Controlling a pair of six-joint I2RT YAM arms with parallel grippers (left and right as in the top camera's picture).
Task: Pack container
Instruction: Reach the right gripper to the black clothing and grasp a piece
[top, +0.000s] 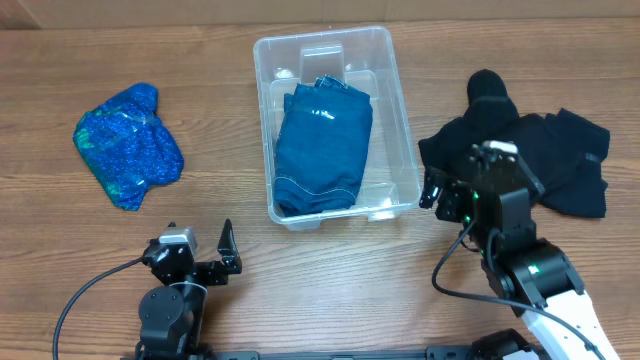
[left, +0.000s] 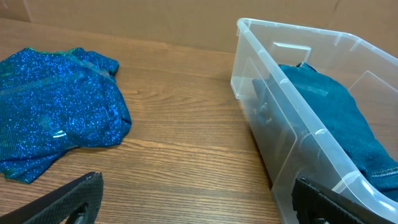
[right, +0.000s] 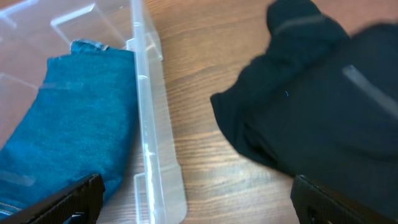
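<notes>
The clear container (top: 405, 120) stands at the table's middle back, holding a folded blue denim garment (top: 322, 150). A sparkly blue garment (top: 128, 145) lies to its left and a black garment (top: 530, 150) to its right. My left gripper (top: 195, 262) is open and empty near the front edge, left of the container's front corner. My right gripper (top: 440, 195) is open and empty, between the container's right wall and the black garment. The left wrist view shows the open jaws (left: 196, 193), container (left: 267, 56) and sparkly garment (left: 56, 106). The right wrist view shows the open jaws (right: 196, 193), container rim (right: 149, 124), denim (right: 74, 118) and black garment (right: 317, 106).
A wooden table (top: 330, 290) carries everything. Brown cardboard (left: 155, 18) backs its far edge. Cables (top: 90, 290) trail from both arms along the front.
</notes>
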